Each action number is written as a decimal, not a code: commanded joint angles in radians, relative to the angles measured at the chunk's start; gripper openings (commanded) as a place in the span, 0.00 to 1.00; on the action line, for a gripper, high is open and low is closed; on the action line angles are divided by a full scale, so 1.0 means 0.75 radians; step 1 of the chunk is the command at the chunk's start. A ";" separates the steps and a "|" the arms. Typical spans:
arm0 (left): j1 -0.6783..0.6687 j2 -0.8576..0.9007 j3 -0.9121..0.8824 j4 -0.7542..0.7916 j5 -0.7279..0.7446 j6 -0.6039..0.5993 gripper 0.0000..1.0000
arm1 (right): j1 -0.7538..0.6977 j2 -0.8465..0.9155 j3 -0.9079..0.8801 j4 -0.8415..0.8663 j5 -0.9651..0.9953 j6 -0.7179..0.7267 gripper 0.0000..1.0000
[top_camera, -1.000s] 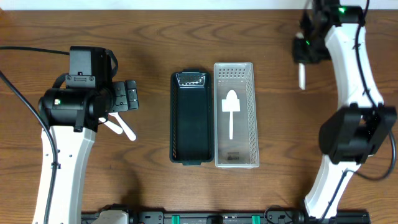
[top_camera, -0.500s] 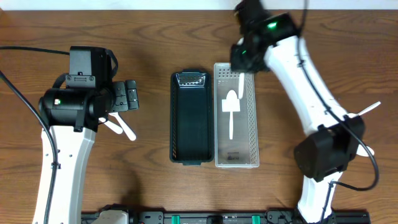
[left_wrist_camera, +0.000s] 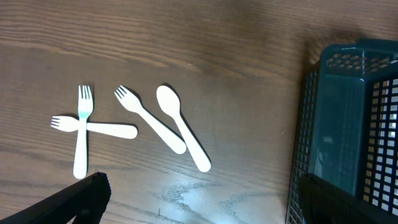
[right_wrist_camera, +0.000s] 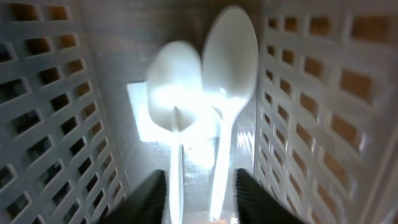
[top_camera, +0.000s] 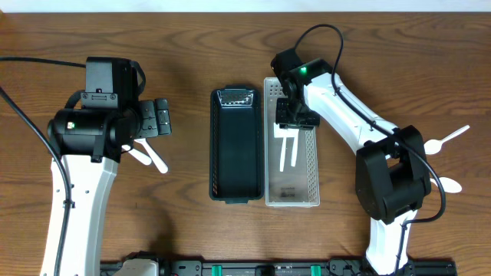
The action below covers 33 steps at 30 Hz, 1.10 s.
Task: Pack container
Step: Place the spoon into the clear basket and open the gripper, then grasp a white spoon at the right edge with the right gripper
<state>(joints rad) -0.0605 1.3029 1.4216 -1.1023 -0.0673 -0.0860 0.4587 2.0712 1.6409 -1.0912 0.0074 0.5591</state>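
Note:
A white slotted basket stands beside a black basket at the table's middle. Two white spoons lie in the white basket, bowls side by side in the right wrist view. My right gripper hangs low inside the white basket, open, with both spoon handles between its fingers. My left gripper is open and empty above the table at the left. Below it lie two crossed forks, another fork and a spoon.
Two more white spoons lie at the far right of the table. The black basket's wall stands just right of my left gripper. A cable runs across the table's left side.
My right arm has swung from the far right back corner to the white basket with a spoon. One spoon lay in the basket before; now there are two.

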 commanded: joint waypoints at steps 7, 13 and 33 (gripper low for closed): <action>0.007 0.005 0.010 -0.006 -0.017 -0.006 0.98 | -0.044 -0.019 0.289 -0.111 0.058 -0.139 0.41; 0.007 0.005 0.010 -0.006 -0.017 -0.006 0.98 | -0.258 -0.073 0.685 -0.312 0.238 -0.137 0.43; 0.007 0.007 0.010 -0.006 -0.017 -0.006 0.98 | -1.305 -0.098 0.391 -0.356 0.114 0.101 0.72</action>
<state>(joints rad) -0.0605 1.3033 1.4216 -1.1023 -0.0673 -0.0856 -0.4656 1.9995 2.0087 -1.3819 0.1165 0.6113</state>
